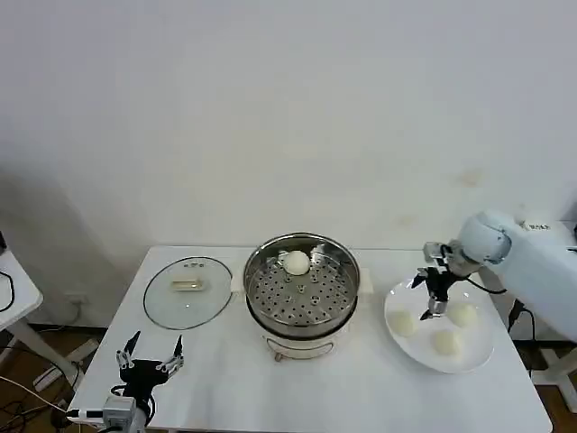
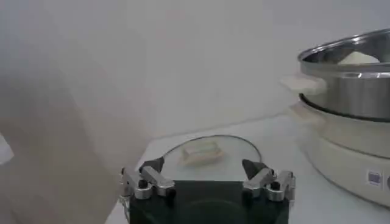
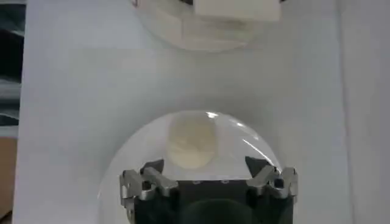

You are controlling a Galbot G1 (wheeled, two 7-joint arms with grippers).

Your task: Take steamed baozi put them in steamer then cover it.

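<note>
Right gripper (image 1: 435,304) above the white plate (image 1: 482,354), fingers spread wide, empty, over the baozi (image 3: 191,143) nearest the steamer (image 1: 302,287). One bun (image 1: 297,262) already on the perforated tray; three on the plate. Cover (image 1: 187,290) flat on the table beside the steamer; left gripper (image 1: 150,363) parked well up near the table's front edge, fingers apart, empty.

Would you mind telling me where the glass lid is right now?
In the head view the glass lid lies flat on the table's left side, just left of the steamer, with the open left gripper nearer the front edge.
</note>
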